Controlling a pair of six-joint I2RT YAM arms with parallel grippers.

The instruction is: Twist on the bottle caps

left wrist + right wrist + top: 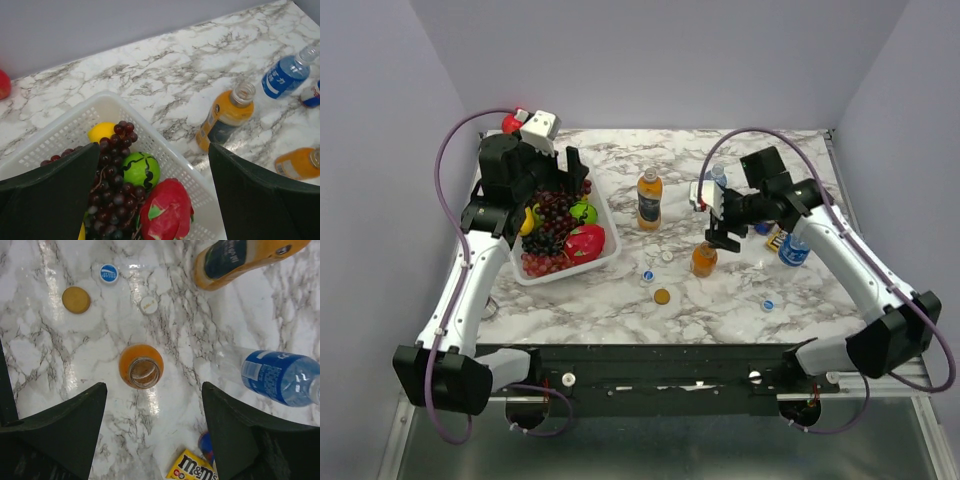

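A small orange-drink bottle point(704, 259) stands open, directly below my right gripper point(722, 228), which is open and empty; in the right wrist view its mouth point(141, 367) lies just ahead of the gripper point(154, 430). A taller orange bottle with a dark label point(649, 198) stands uncapped mid-table. One blue-labelled clear bottle point(715, 180) stands behind the right gripper, another point(793, 250) to its right. A blue cap point(648, 275), a white cap point(666, 256), an orange cap point(662, 296) and a second blue cap point(767, 305) lie loose. My left gripper point(152, 195) is open over the fruit basket.
A white basket point(605, 215) with grapes, a lemon, a green fruit and a red fruit sits at the left. An M&M's packet point(192, 467) and a red-blue can point(207, 446) lie by the right gripper. A red fruit point(510, 122) sits at the back left.
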